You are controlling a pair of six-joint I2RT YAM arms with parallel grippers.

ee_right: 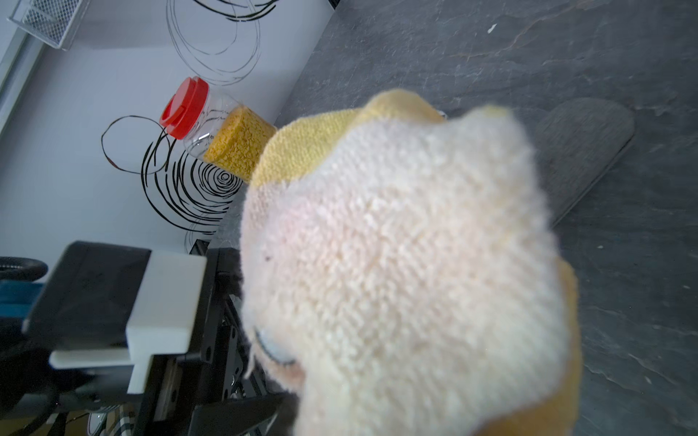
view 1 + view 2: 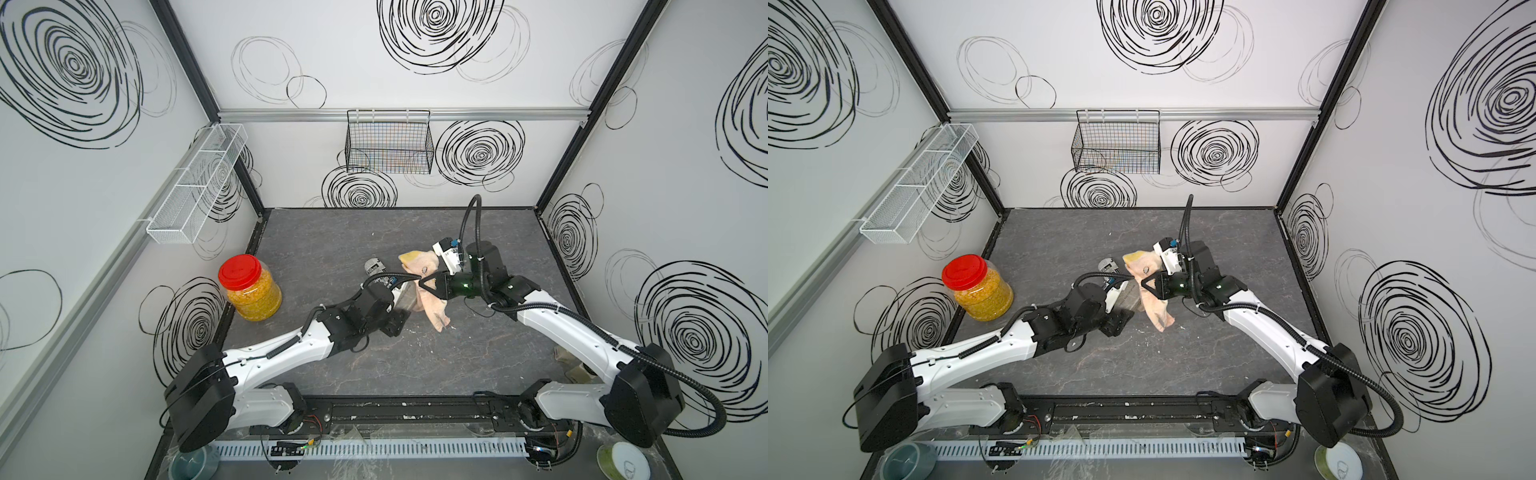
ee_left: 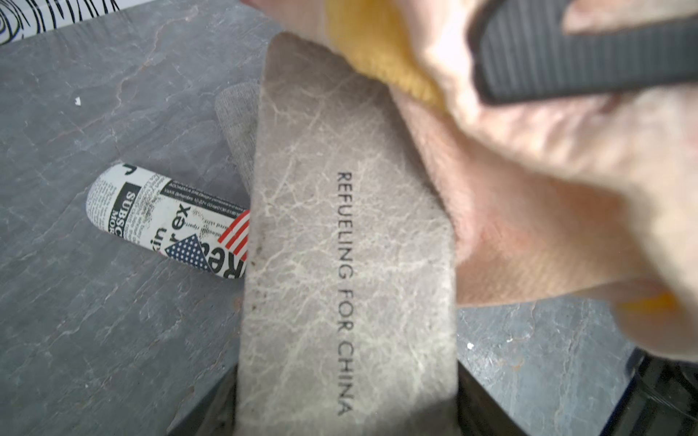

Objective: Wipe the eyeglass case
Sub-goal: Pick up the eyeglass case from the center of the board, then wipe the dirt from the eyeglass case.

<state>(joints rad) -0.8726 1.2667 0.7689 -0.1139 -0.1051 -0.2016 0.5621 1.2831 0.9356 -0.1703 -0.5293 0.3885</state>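
Observation:
The eyeglass case is a flat grey case printed "REFUELING FOR CHINA". My left gripper is shut on its near end, one jaw on each long edge, holding it above the table. In both top views the case shows between the two arms at mid-table. My right gripper is shut on a cream and yellow cloth. The cloth lies against the case's far end and one side. One right finger presses on the cloth.
A newspaper-print case and a grey pouch lie on the table behind the held case. A red-lidded jar stands by the left wall. A black wire basket and a white mesh shelf hang on the walls.

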